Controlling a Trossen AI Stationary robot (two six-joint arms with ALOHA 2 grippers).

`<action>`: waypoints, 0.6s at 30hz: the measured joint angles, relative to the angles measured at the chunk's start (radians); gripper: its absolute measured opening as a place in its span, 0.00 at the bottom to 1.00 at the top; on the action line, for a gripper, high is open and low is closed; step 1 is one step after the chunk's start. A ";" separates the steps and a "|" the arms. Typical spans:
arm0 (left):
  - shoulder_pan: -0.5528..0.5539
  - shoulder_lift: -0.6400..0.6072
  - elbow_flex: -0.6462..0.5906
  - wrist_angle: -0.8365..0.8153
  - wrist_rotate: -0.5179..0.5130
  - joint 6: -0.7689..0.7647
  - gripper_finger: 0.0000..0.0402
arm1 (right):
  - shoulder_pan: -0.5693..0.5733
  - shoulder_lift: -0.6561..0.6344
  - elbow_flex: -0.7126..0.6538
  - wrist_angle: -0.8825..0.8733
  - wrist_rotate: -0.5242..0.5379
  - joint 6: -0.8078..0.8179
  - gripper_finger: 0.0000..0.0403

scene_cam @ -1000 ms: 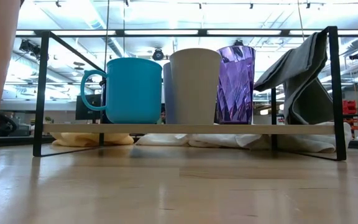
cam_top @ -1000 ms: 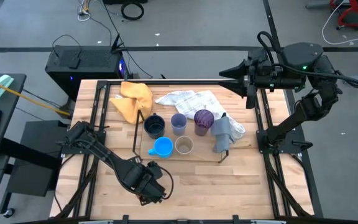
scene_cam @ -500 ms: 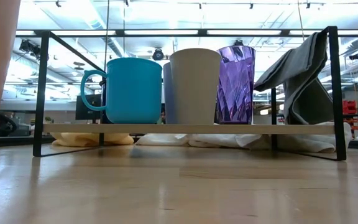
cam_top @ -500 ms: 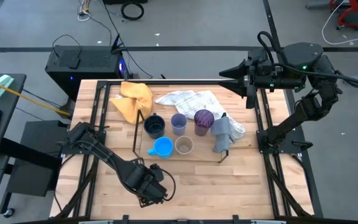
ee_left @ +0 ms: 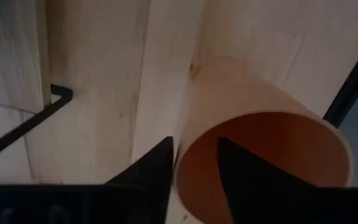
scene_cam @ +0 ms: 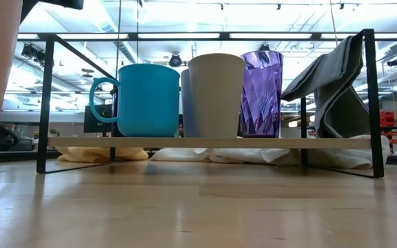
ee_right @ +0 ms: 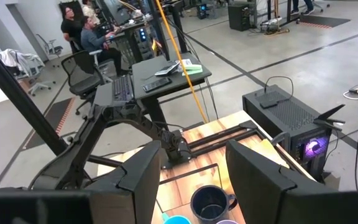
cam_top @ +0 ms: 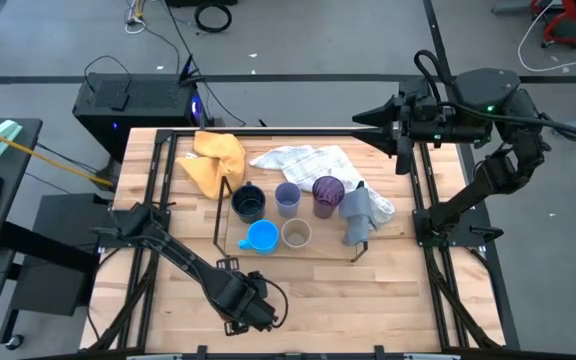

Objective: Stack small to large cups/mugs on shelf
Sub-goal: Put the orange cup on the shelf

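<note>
Orange cup [ee_left: 263, 158] rim between my left gripper [ee_left: 194, 163] fingers, jaws straddling, low near edge | right gripper [ee_right: 191, 171] raised far right, jaws apart

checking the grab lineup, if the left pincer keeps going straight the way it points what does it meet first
The orange cup. In the left wrist view, one finger of the left pincer sits inside the cup's rim and the other outside, so its wall is already between them. Beyond that is bare table, though depth is hard to judge.
</note>
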 joint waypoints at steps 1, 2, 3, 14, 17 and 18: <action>0.000 0.004 0.000 0.002 0.000 0.016 0.29 | 0.000 0.000 0.000 0.000 0.000 0.000 0.47; 0.001 0.007 0.001 0.002 -0.001 0.020 0.25 | 0.000 0.000 0.000 0.000 0.000 0.000 0.47; 0.003 0.010 0.000 -0.004 -0.003 0.020 0.20 | 0.000 0.000 0.000 0.000 0.000 0.000 0.47; 0.027 -0.001 0.038 -0.002 -0.013 0.033 0.03 | 0.000 0.000 0.000 -0.001 0.000 -0.009 0.47; 0.031 -0.009 0.108 -0.027 -0.037 0.059 0.03 | 0.000 -0.003 0.000 -0.004 0.000 -0.010 0.47; 0.034 -0.010 0.137 -0.037 -0.049 0.068 0.02 | 0.000 -0.006 0.000 -0.004 0.000 -0.010 0.47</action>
